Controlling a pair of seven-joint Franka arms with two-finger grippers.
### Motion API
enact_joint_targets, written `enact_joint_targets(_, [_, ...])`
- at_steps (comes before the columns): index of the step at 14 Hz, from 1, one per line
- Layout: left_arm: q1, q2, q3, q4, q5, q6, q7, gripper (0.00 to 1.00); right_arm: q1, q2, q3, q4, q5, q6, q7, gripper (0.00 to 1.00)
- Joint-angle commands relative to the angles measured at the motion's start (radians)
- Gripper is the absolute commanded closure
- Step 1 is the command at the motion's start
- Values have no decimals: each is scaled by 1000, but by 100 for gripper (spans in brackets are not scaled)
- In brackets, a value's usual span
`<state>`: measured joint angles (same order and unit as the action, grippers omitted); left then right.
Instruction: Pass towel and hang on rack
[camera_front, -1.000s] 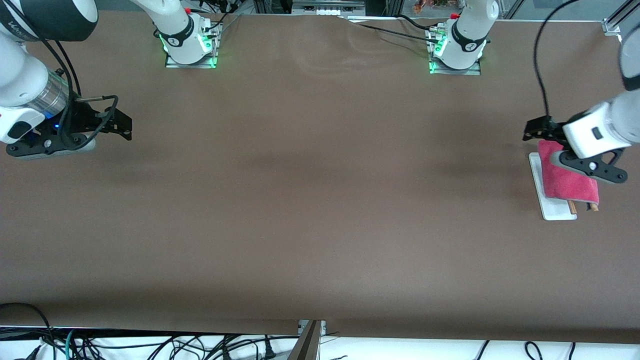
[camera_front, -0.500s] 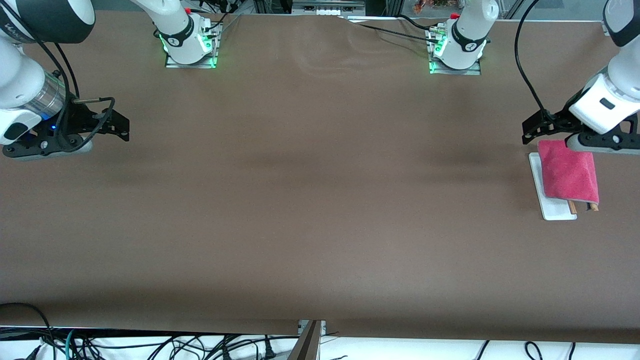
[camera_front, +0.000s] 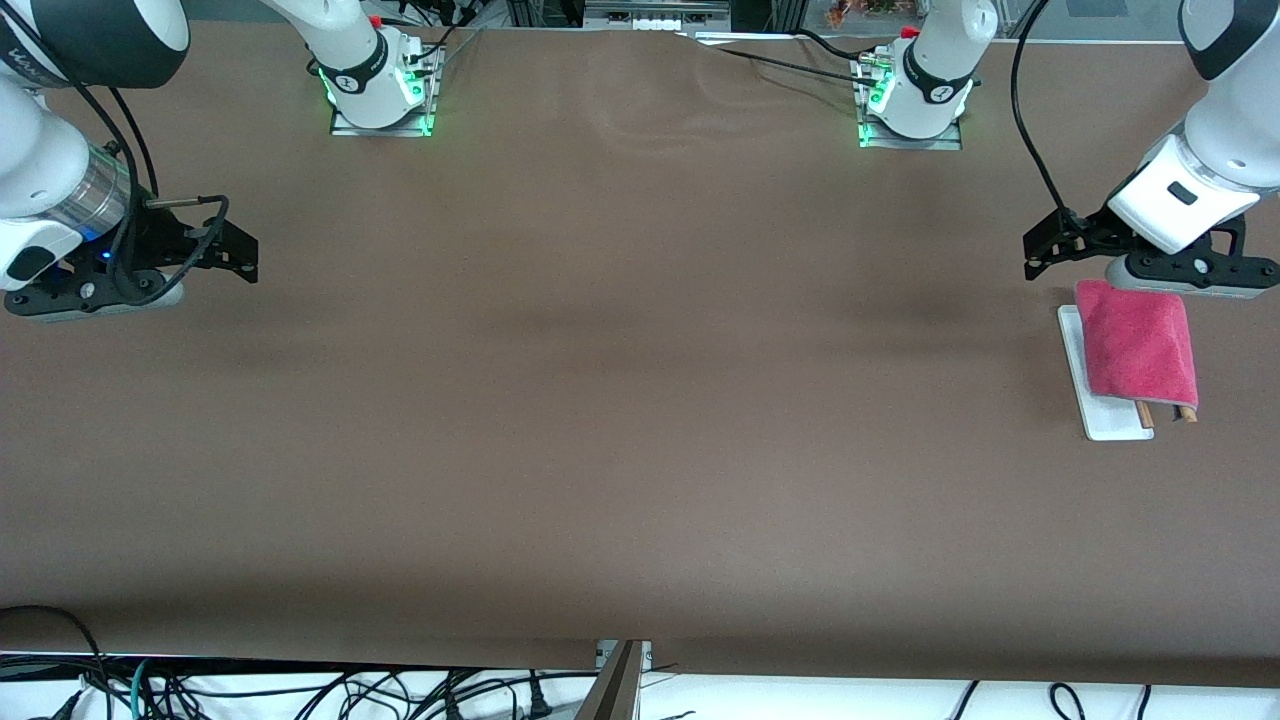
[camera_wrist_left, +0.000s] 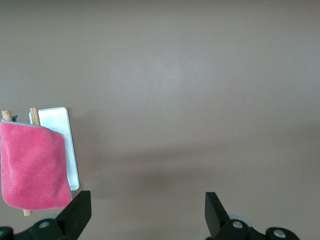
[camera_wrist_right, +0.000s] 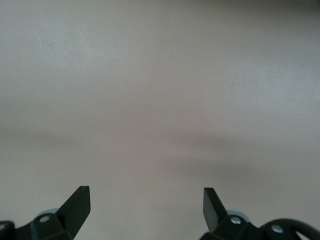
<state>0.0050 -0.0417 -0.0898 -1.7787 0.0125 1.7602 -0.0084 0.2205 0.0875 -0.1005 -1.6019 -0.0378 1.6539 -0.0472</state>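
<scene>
We see the right tool (camera_front: 235, 255) at the right arm's end of the table (camera_front: 640, 400), hanging over bare brown surface. Its fingers (camera_wrist_right: 75, 207) stand spread as wide as they go, nothing between them, nothing touched. In the right wrist view there is only table under the tool. That arm waits.

Mid-table carries nothing we can name.

At the left arm's end we see the rack (camera_front: 1085, 385): white flat base on the table, two brown rods (camera_front: 1165, 412) poking out from under the towel at the end nearer the front camera. The towel (camera_front: 1138, 345) is draped over the rods, pink-red, covering most of their length; one side of the white base shows beside it. In the left wrist view the towel (camera_wrist_left: 32, 167) has a thin grey edge along one side, and rod tips (camera_wrist_left: 20, 114) stick out past that edge.

The left tool (camera_front: 1045, 250) is up in the air over bare table just beside the rack's end that lies farther from the front camera. Fingers (camera_wrist_left: 77, 212) fully apart, empty, clear of towel and rack. We see no contact between the tool and the cloth in either view.
</scene>
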Motion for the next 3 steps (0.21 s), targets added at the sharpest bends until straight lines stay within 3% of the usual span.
enact_joint_targets(1, [-17,23,19,50,23,-45,-13,0,-10,5,5,16,13,-17,3,0])
enact_joint_targets(3, [-16,32,21,53,18,-44,-15,0,-10,5,5,16,13,-17,1,0])
